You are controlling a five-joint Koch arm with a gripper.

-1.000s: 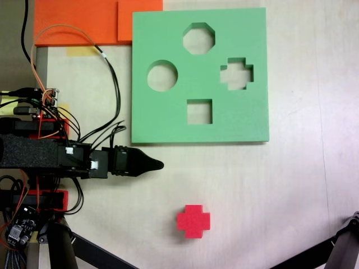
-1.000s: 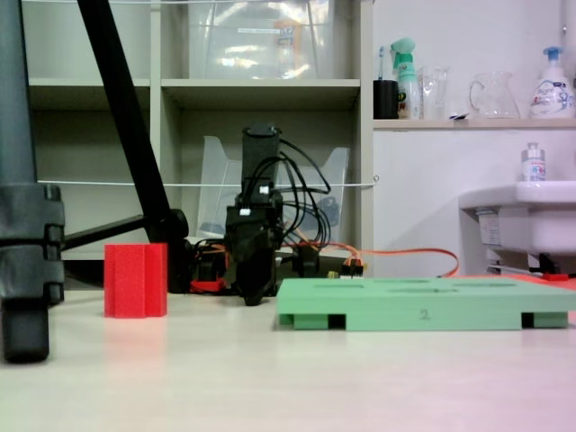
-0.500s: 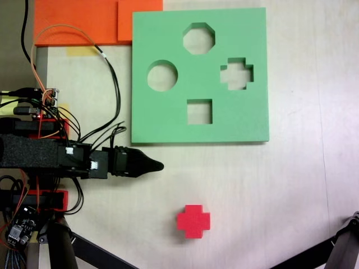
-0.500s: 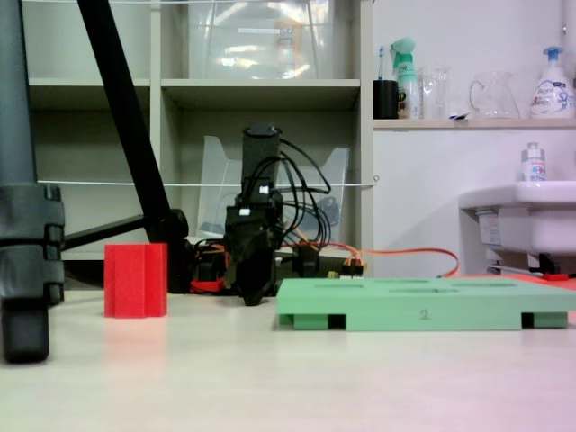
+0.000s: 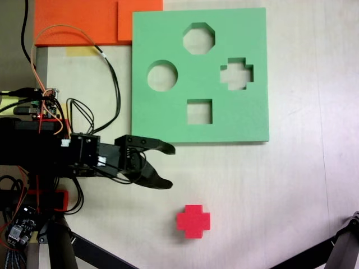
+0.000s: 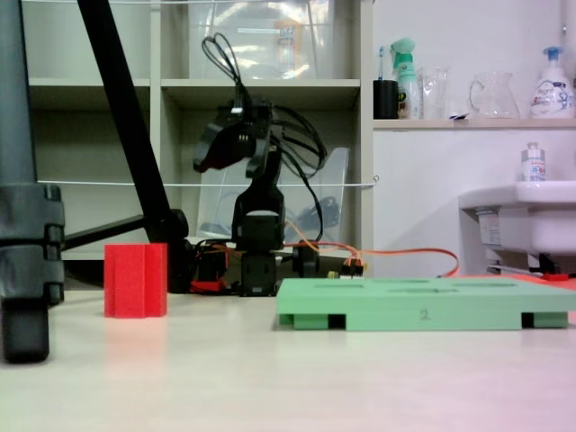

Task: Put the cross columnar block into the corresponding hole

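Note:
The cross columnar block (image 5: 193, 221), bright red, stands upright on the table near the lower middle of a fixed view; it is at the left in the other fixed view (image 6: 135, 280). The green board (image 5: 247, 123) lies flat above it, and its plus-shaped hole (image 5: 236, 73) sits near the right side, with nothing in it. My gripper (image 5: 170, 166) is partly open. It is up and to the left of the block and just below the board's lower left corner. From the side, the gripper (image 6: 209, 153) is raised well above the table.
Orange foam sheets (image 5: 78, 22) lie at the top left, against the board. Octagonal, round and square cutouts share the board. Black tripod legs (image 5: 84, 246) cross the bottom corners, and one stands thick at the left (image 6: 27, 225). Cables trail around the arm's base.
The arm has lifted off the table and swung slightly toward the block. The gripper, partly open before, has closed slightly. Block and board have not moved.

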